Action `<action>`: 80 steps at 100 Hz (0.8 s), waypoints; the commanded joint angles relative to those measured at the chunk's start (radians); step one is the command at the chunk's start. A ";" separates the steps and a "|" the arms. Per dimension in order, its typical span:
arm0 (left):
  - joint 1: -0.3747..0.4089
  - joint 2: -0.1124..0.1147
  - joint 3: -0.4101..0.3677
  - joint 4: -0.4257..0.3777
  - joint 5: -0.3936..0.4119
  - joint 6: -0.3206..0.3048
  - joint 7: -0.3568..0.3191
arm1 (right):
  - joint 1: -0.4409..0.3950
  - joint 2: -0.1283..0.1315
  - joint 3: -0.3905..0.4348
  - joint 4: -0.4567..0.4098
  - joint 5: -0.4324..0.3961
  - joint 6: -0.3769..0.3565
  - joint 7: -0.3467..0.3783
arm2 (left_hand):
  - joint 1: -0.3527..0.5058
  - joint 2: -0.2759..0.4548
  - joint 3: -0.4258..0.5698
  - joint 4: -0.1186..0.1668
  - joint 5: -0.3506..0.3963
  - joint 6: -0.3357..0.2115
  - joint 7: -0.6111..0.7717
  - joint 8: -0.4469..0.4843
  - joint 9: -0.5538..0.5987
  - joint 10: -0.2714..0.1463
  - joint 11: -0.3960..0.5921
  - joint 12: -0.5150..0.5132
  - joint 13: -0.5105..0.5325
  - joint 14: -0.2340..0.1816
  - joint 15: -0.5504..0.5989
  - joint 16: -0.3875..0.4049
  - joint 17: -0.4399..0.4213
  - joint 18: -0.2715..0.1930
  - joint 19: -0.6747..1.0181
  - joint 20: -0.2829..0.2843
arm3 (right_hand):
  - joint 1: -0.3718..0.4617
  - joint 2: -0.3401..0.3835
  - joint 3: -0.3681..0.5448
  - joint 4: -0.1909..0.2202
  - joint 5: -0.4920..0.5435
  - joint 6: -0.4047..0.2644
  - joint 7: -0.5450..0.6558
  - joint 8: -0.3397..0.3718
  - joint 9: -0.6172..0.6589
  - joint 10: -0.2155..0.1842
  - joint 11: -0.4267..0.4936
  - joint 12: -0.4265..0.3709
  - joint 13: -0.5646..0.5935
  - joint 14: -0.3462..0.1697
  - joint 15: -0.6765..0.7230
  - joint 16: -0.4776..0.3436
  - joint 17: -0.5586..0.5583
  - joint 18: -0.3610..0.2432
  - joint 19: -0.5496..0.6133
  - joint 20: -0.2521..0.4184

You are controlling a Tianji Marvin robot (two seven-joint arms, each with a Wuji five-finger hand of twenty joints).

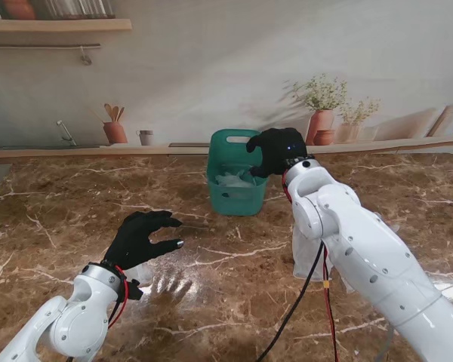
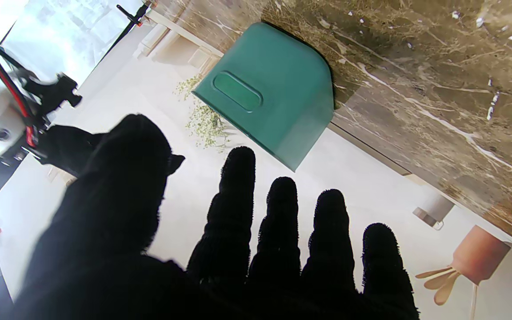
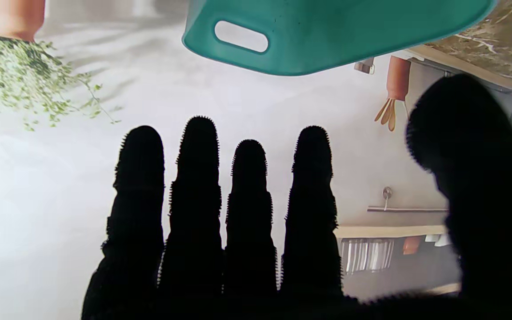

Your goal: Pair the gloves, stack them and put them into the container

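Marble table [image 1: 75,204] fills the stand's view, and the green container [image 1: 234,182] stands at its far middle, close to the wall ledge. Pale gloves [image 1: 238,179] lie inside the container, crumpled, too small to tell how they are stacked. The right hand [image 1: 278,151], in its black covering, hovers at the container's right rim with fingers spread and nothing in them. Another pale glove piece [image 1: 308,253] lies on the table nearer to me than the container, partly hidden behind the right forearm. The left hand [image 1: 141,237] hangs over the table well to the left of the container and nearer to me, fingers splayed apart, empty; its reflection shows on the marble just beside it.

From the left wrist, the left hand [image 2: 238,249] shows four fingers [image 2: 234,209] and a thumb held apart with nothing between them. The container [image 2: 274,93] is seen from its side, handle recess facing the camera, apart from the fingertips.

From the right wrist, the right hand [image 3: 247,249] shows four straight fingers [image 3: 194,191] side by side and the thumb wide of them, holding nothing. The container [image 3: 327,35], with its handle slot, lies just beyond the fingertips, not touching them.
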 commanded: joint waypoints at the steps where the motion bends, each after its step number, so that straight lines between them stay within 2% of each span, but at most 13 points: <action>1: -0.010 0.000 0.008 0.013 -0.004 -0.004 -0.002 | -0.094 0.018 0.035 -0.034 -0.007 -0.006 -0.013 | 0.008 0.031 -0.021 0.026 -0.010 0.005 -0.015 -0.010 -0.032 -0.011 -0.002 -0.001 -0.046 -0.021 0.001 0.007 0.008 -0.053 0.022 -0.018 | -0.014 0.015 -0.013 0.054 -0.026 0.019 -0.003 0.003 0.005 -0.011 -0.015 0.015 -0.040 -0.004 -0.015 -0.029 -0.023 -0.003 -0.030 -0.020; 23: -0.047 0.004 0.023 0.034 -0.017 -0.013 -0.028 | -0.313 0.016 0.161 -0.129 -0.004 -0.038 -0.111 | 0.004 0.028 -0.013 0.025 -0.011 0.004 -0.016 -0.010 -0.032 -0.014 -0.002 -0.001 -0.048 -0.026 0.005 0.005 0.005 -0.041 0.035 -0.035 | -0.008 0.061 -0.060 0.066 -0.029 0.034 -0.009 0.006 0.004 -0.011 -0.022 0.020 -0.064 -0.011 -0.037 -0.053 -0.056 -0.006 -0.077 -0.045; 37: -0.068 0.005 0.030 0.044 -0.016 -0.013 -0.038 | -0.432 0.005 0.192 -0.161 0.039 -0.026 -0.186 | 0.006 0.025 -0.003 0.025 -0.012 0.004 -0.016 -0.010 -0.029 -0.014 -0.002 -0.001 -0.046 -0.023 0.007 0.004 0.006 -0.034 0.055 -0.037 | -0.008 0.078 -0.078 0.070 -0.036 0.044 -0.014 0.006 0.001 -0.012 -0.024 0.021 -0.077 -0.029 -0.044 -0.062 -0.082 -0.015 -0.103 -0.059; 55: -0.094 0.011 0.031 0.061 -0.019 -0.007 -0.070 | -0.545 -0.008 0.209 -0.166 0.098 -0.010 -0.260 | 0.006 0.022 0.011 0.023 -0.012 0.003 -0.016 -0.010 -0.029 -0.014 -0.001 0.000 -0.042 -0.021 0.010 0.005 0.006 -0.031 0.077 -0.039 | -0.001 0.103 -0.109 0.079 -0.041 0.050 -0.020 0.006 -0.009 -0.010 -0.030 0.018 -0.093 -0.033 -0.058 -0.079 -0.102 -0.030 -0.140 -0.088; 71: -0.119 0.028 -0.004 0.073 0.005 -0.008 -0.155 | -0.596 -0.012 0.227 -0.160 0.112 -0.004 -0.287 | 0.014 0.021 0.036 0.023 -0.016 -0.004 -0.016 -0.009 -0.025 -0.019 0.002 0.001 -0.033 -0.026 0.015 0.006 0.008 -0.028 0.107 -0.038 | 0.008 0.109 -0.127 0.084 -0.041 0.045 -0.020 0.007 -0.015 -0.011 -0.031 0.017 -0.105 -0.027 -0.060 -0.083 -0.120 -0.025 -0.147 -0.096; 73: -0.124 0.032 -0.011 0.075 0.011 -0.010 -0.168 | -0.600 -0.012 0.230 -0.160 0.113 -0.004 -0.288 | -0.004 0.011 0.089 0.014 -0.018 -0.004 -0.014 -0.008 -0.023 -0.018 0.003 0.002 -0.030 -0.026 0.016 0.006 0.002 -0.028 0.133 -0.053 | 0.009 0.109 -0.127 0.084 -0.040 0.045 -0.020 0.007 -0.016 -0.011 -0.032 0.017 -0.105 -0.028 -0.060 -0.083 -0.121 -0.024 -0.146 -0.096; 80: -0.137 0.045 -0.043 0.078 0.030 -0.018 -0.233 | -0.609 -0.012 0.238 -0.161 0.113 -0.005 -0.288 | 0.006 0.012 0.132 0.012 -0.024 -0.012 -0.013 -0.008 -0.017 -0.020 0.007 0.005 -0.019 -0.025 0.021 0.008 -0.001 -0.019 0.164 -0.049 | 0.010 0.114 -0.131 0.086 -0.039 0.042 -0.019 0.008 -0.018 -0.012 -0.032 0.017 -0.109 -0.027 -0.059 -0.083 -0.125 -0.023 -0.146 -0.097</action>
